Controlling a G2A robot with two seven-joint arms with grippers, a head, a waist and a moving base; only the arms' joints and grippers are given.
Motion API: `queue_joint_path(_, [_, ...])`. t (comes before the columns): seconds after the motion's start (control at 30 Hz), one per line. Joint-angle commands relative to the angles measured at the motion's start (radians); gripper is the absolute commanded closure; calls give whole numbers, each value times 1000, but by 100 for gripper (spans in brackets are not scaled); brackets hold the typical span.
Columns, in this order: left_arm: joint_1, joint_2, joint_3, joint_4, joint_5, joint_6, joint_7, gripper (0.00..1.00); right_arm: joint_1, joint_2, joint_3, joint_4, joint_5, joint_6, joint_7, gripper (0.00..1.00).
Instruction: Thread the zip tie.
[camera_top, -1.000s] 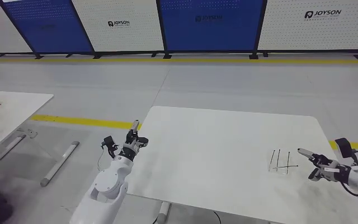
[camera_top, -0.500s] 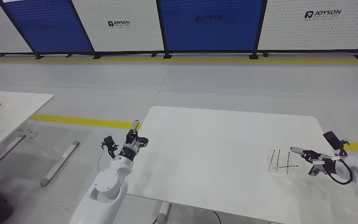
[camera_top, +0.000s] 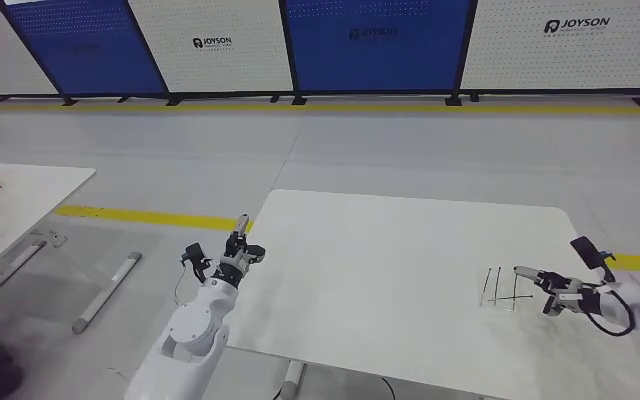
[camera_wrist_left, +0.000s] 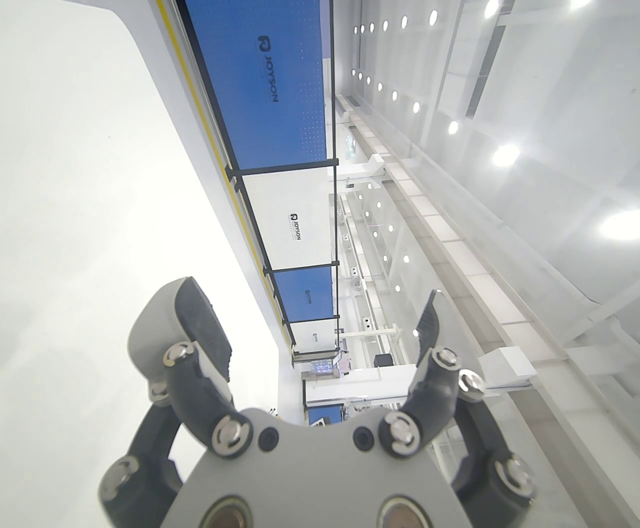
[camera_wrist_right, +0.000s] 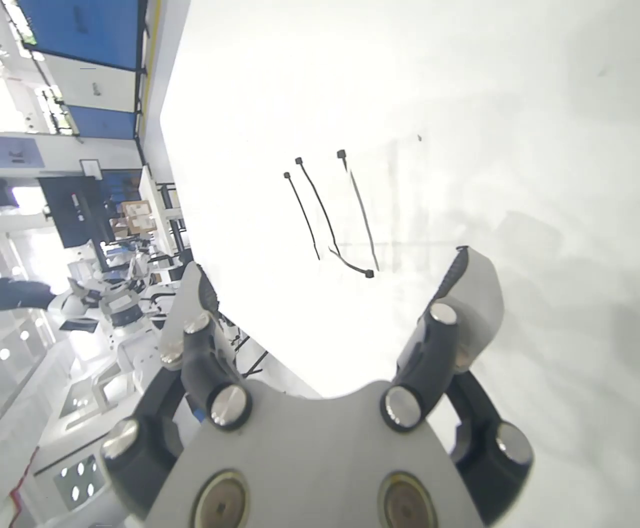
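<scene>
White table (camera_top: 400, 270), left gripper (camera_wrist_left: 312, 300) at its left edge, fingers apart and empty, right gripper (camera_wrist_right: 330, 262) low over the right side, fingers apart, just beside black zip ties (camera_top: 498, 285) lying flat, three side by side, one across their ends

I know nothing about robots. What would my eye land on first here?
A few thin black zip ties lie loose near the right end of the big white table. The right gripper hangs open just beside them, holding nothing. The left gripper sits open at the table's opposite edge.
</scene>
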Motion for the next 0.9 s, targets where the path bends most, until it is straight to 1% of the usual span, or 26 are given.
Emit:
queue_joint_path(0.0, [0, 0, 0, 0, 0, 0, 0, 0, 7, 2, -2, 10, 1, -15, 11, 0])
queue_joint_path(0.17, [0, 0, 0, 0, 0, 0, 0, 0, 17, 4, -17, 22, -15, -16, 10, 0])
queue_joint_path(0.2, [0, 0, 0, 0, 0, 0, 0, 0, 19, 4, -21, 23, -17, -15, 9, 4])
queue_joint_path(0.27, [0, 0, 0, 0, 0, 0, 0, 0, 23, 4, -31, 30, -19, -13, 8, 20])
queue_joint_path(0.3, [0, 0, 0, 0, 0, 0, 0, 0, 26, 4, -35, 34, -18, -14, 7, 23])
queue_joint_path(0.33, [0, 0, 0, 0, 0, 0, 0, 0, 28, 4, -38, 38, -18, -14, 7, 29])
queue_joint_path(0.4, [0, 0, 0, 0, 0, 0, 0, 0, 32, 4, -44, 47, -16, -16, 7, 34])
queue_joint_path(0.43, [0, 0, 0, 0, 0, 0, 0, 0, 33, 4, -46, 51, -15, -17, 7, 46])
queue_joint_path(0.47, [0, 0, 0, 0, 0, 0, 0, 0, 34, 4, -47, 54, -15, -18, 8, 49])
queue_joint_path(0.53, [0, 0, 0, 0, 0, 0, 0, 0, 36, 6, -49, 61, -15, -20, 9, 51])
queue_joint_path(0.63, [0, 0, 0, 0, 0, 0, 0, 0, 37, 8, -51, 69, -16, -17, 9, 50])
queue_joint_path(0.67, [0, 0, 0, 0, 0, 0, 0, 0, 37, 8, -52, 71, -17, -15, 8, 31])
queue_joint_path(0.7, [0, 0, 0, 0, 0, 0, 0, 0, 37, 9, -54, 73, -18, -14, 7, 46])
queue_joint_path(0.73, [0, 0, 0, 0, 0, 0, 0, 0, 38, 9, -55, 74, -19, -11, 5, 52])
queue_joint_path(0.77, [0, 0, 0, 0, 0, 0, 0, 0, 38, 9, -57, 75, -19, -11, 3, 55])
queue_joint_path(0.87, [0, 0, 0, 0, 0, 0, 0, 0, 38, 10, -60, 77, -18, -10, 0, 60])
